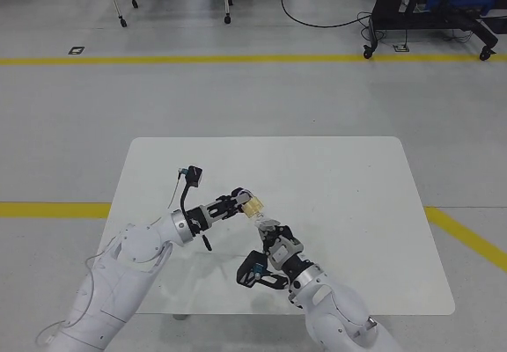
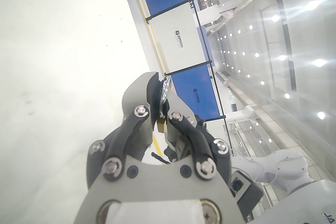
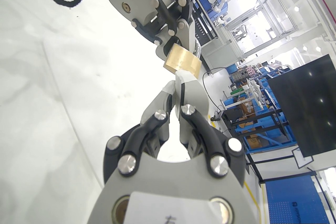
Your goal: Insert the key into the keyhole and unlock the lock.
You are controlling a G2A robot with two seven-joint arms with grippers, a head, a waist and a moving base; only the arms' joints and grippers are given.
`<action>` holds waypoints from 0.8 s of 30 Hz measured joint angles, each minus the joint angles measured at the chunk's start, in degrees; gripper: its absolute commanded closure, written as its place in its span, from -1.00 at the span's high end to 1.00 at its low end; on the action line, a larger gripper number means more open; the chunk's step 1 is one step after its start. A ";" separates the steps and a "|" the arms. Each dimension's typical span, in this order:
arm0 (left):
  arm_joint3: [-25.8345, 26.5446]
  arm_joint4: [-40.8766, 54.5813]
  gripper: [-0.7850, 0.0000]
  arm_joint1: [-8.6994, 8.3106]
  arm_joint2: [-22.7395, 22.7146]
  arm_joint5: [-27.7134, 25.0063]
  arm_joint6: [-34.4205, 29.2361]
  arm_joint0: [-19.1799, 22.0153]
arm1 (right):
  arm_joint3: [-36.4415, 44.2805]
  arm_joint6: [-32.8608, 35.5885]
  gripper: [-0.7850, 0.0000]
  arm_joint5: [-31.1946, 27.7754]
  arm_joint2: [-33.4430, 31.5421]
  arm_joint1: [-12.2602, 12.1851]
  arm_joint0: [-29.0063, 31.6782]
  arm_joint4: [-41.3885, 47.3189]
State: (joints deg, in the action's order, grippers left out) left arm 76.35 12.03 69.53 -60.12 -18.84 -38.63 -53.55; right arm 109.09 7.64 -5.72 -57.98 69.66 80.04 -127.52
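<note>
Key meeting keyhole
Left hand [image 1: 236,203] pinches the lock [image 1: 252,208]; right hand [image 3: 175,83], at its 5 o'clock from above, is pressed together — key hidden. Next, likely: seat straight, then twist.

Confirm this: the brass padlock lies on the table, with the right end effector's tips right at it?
No. The brass padlock is held off the table in the left end effector, as the right wrist view shows. The right end effector does have its tips right at it.
</note>
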 measured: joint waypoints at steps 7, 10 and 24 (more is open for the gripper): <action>-0.30 0.42 -1.00 0.11 -0.44 -0.29 -0.26 -0.03 | 0.49 -1.00 -0.24 0.01 -0.50 0.14 0.57 0.17; -0.35 0.54 -1.00 0.17 -0.49 -0.12 -0.49 0.00 | 0.56 -0.64 -0.30 -0.20 -0.44 0.22 0.66 -0.54; -0.58 1.31 -1.00 0.53 -0.13 0.40 -2.32 0.29 | -0.12 1.98 -0.40 0.94 0.12 0.90 0.03 -3.31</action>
State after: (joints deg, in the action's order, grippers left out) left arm 75.77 13.34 70.06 -60.25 -18.44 -40.95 -53.27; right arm 108.97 9.62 -4.78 -57.86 70.56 80.07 -130.83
